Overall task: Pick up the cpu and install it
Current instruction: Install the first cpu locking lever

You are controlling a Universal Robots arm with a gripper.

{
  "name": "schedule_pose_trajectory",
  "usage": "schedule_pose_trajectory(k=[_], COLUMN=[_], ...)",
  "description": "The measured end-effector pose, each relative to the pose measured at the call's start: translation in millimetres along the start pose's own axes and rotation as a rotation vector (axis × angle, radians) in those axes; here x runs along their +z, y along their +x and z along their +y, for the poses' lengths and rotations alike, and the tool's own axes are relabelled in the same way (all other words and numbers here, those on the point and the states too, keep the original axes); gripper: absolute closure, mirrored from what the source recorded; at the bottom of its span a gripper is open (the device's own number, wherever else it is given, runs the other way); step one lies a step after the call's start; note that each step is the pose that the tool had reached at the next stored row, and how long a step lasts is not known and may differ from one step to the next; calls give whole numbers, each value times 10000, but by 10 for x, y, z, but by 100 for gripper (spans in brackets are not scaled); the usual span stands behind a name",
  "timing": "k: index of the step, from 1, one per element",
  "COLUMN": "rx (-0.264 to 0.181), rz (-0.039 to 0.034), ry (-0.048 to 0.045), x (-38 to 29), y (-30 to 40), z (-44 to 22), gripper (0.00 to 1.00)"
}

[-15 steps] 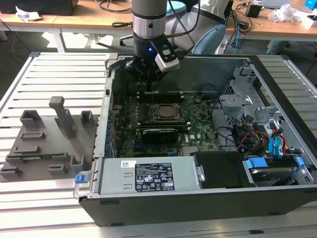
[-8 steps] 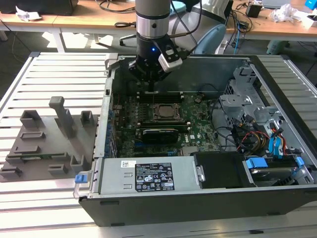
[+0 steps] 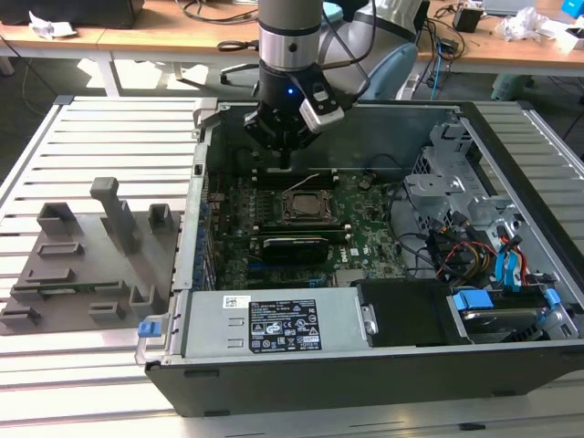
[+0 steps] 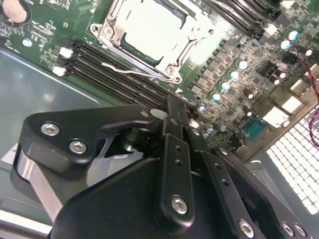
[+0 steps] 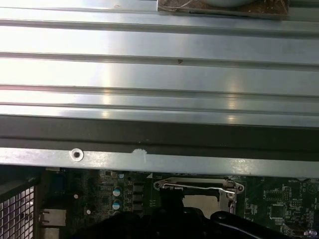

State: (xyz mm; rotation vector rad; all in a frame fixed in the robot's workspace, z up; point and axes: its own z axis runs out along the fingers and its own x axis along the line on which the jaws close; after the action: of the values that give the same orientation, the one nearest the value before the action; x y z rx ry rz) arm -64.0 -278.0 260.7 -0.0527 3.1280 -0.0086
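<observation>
Silvery cpu [image 4: 149,31] seen seated in socket in second wrist view; in first wrist view cut off behind black claw [image 4: 172,112]. Claw fingers pressed together, nothing held.

No legible text on the label [image 3: 284,326]

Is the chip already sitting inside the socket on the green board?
Yes, in the second wrist view the silvery chip lies flat inside the metal socket frame on the green board.
</observation>
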Motion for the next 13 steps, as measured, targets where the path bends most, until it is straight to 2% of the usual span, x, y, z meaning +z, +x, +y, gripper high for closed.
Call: schedule_pose_trajectory(k=[11,12,13], rx=[0,0,3], rz=[0,0,0], ry=[-3,-19,-193], x=[3,6,24], y=[-76,-78,-77], z=[-3,-3,-10], gripper=[89,89,89])
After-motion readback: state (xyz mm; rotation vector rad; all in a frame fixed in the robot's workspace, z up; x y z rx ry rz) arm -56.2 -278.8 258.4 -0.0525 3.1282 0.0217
